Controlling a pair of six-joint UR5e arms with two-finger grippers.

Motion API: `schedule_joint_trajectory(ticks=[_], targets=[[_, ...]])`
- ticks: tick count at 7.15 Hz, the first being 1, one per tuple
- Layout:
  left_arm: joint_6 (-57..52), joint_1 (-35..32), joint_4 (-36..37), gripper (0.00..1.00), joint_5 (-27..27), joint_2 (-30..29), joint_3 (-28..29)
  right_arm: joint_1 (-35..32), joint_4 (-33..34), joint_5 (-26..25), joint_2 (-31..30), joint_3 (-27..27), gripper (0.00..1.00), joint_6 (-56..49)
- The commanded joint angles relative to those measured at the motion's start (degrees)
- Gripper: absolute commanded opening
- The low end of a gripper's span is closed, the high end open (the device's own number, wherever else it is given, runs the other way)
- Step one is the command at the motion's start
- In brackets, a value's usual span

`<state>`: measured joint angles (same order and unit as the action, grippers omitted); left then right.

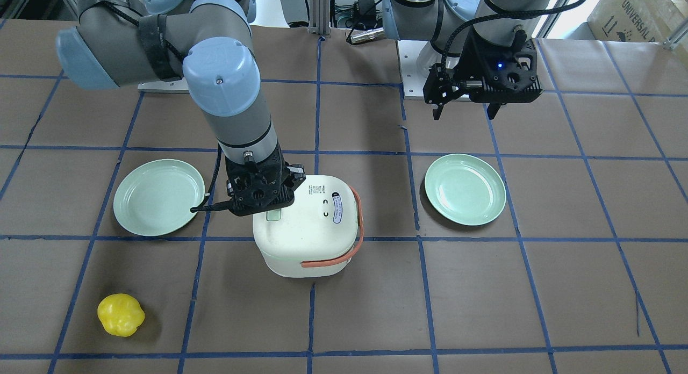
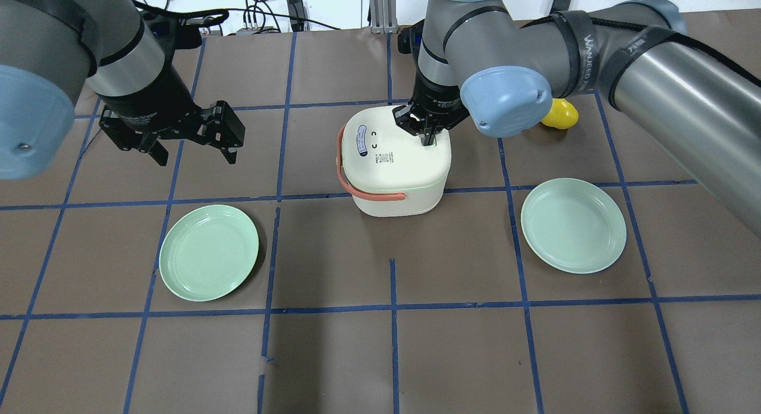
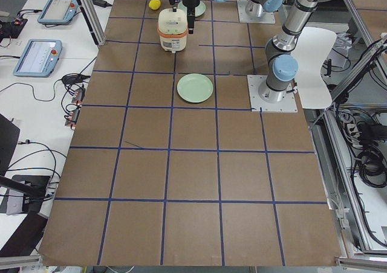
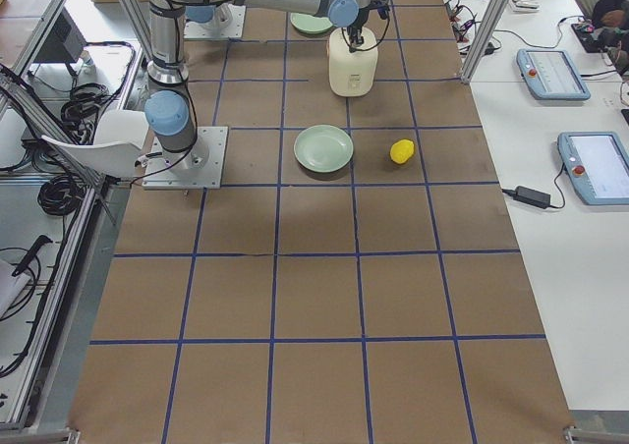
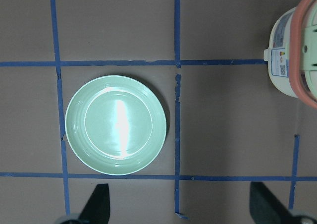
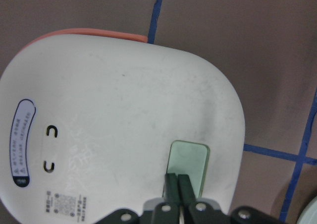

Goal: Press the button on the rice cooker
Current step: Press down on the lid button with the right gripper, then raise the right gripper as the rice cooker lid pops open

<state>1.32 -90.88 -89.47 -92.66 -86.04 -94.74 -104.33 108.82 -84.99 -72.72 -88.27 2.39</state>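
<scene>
As the empty, pinched-together right gripper (image 6: 178,180) is hovering over the rice cooker (image 6: 119,110) button (image 6: 190,157), pressing straight down is looking best.

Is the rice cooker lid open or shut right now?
Shut. On the rice cooker, the white lid sits flush on the body, with no inner pot showing.

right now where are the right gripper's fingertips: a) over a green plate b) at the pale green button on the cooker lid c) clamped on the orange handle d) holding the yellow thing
b: in the right wrist view the right gripper, fingers shut together, has its tips at the near edge of the pale green button on the rice cooker lid, well away from the orange handle.
</scene>
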Motion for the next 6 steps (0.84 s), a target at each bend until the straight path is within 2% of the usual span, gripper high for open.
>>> schedule_joint_trajectory(ticks=[1,2,3,4,5,6], targets=[[0.0,0.0,0.0,1.0,0.02,0.0,0.0,0.09,-4.81,0.17,-1.27,3.0,0.26,-0.1],[0.0,0.0,0.0,1.0,0.02,0.0,0.0,0.09,-8.41,0.09,-2.24,4.67,0.34,-0.02],[0.0,0.0,0.0,1.0,0.02,0.0,0.0,0.79,-11.67,0.0,-3.73,6.08,0.6,-0.1],[0.0,0.0,0.0,1.0,0.02,0.0,0.0,2.89,-12.4,-0.09,-5.31,6.79,0.93,0.33],[0.0,0.0,0.0,1.0,0.02,0.0,0.0,6.04,-12.4,0.0,-6.98,7.05,0.99,0.42],[0.0,0.0,0.0,1.0,0.02,0.0,0.0,8.42,-12.4,0.0,-7.78,6.88,1.0,-0.27]])
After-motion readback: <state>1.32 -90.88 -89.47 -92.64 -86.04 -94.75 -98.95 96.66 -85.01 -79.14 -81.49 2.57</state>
